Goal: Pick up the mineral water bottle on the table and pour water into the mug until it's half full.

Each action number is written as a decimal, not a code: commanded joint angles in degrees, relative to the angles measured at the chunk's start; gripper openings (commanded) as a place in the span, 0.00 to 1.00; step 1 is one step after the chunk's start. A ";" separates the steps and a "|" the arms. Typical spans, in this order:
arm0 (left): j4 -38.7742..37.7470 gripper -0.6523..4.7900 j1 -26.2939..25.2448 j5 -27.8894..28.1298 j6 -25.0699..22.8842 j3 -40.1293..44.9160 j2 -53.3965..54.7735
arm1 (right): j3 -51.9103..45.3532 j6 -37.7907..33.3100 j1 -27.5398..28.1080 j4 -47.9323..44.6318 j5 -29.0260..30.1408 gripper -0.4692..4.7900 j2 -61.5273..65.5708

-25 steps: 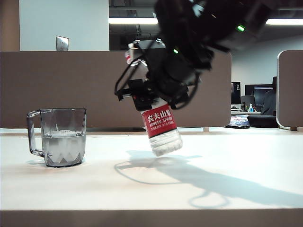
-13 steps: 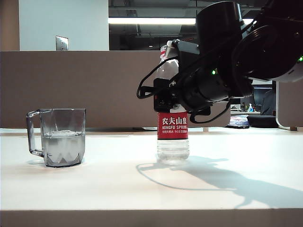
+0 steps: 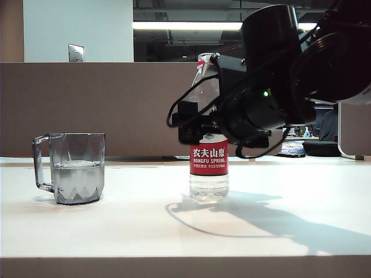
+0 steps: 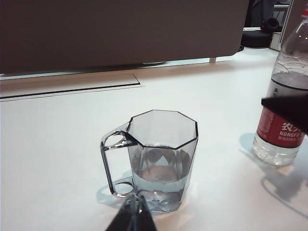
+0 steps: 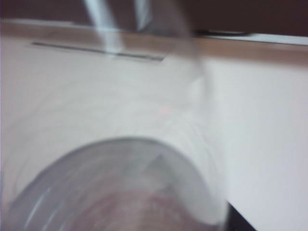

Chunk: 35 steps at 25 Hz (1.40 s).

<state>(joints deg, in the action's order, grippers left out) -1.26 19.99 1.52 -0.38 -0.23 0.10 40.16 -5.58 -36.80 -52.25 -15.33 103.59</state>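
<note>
Plastic mineral water bottle point(image 3: 208, 168) stands upright, so the right gripper point(image 3: 200, 124) around it, squeeze unclear, should back away gently; the left gripper point(image 4: 136, 216), pressed together, waits near the mug point(image 4: 161, 159).

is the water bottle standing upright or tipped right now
Upright: the mineral water bottle stands vertical with its base flat on the table, right gripper around its middle.

The off-white table point(image 3: 278, 231) bears the mug point(image 3: 72, 168) and, apparently standing, the mineral water bottle point(image 3: 209, 174).
</note>
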 commanded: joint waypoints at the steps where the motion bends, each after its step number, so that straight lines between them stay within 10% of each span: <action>1: 0.42 0.11 -0.07 -0.24 -0.02 -0.17 -0.02 | -1.22 -0.33 -1.03 -0.68 -0.37 1.00 -1.86; 11: 0.42 0.11 -1.25 -0.48 -0.02 -0.20 -0.02 | -13.57 -2.64 -2.84 0.20 -3.15 1.00 -16.17; 16: 0.42 0.11 -11.17 -0.87 -0.02 -0.20 -0.02 | -22.38 -7.56 -3.17 1.20 -2.47 1.00 -28.30; 20: 0.44 0.11 -18.05 -0.35 -0.02 -0.17 -0.02 | -25.66 -8.04 -5.14 11.89 -2.51 0.52 -40.65; 26: 0.44 0.11 -18.51 -0.28 -0.02 -0.17 -0.02 | -25.86 -7.91 -8.74 28.72 -2.54 0.09 -58.82; 35: 0.44 0.11 -18.62 -0.26 -0.02 -0.17 -0.02 | -25.86 -7.91 -9.05 40.92 -2.54 0.08 -80.89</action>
<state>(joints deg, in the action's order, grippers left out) -1.28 1.39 1.52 -0.38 -0.23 0.08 14.00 -13.47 -45.87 -10.90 -17.78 24.01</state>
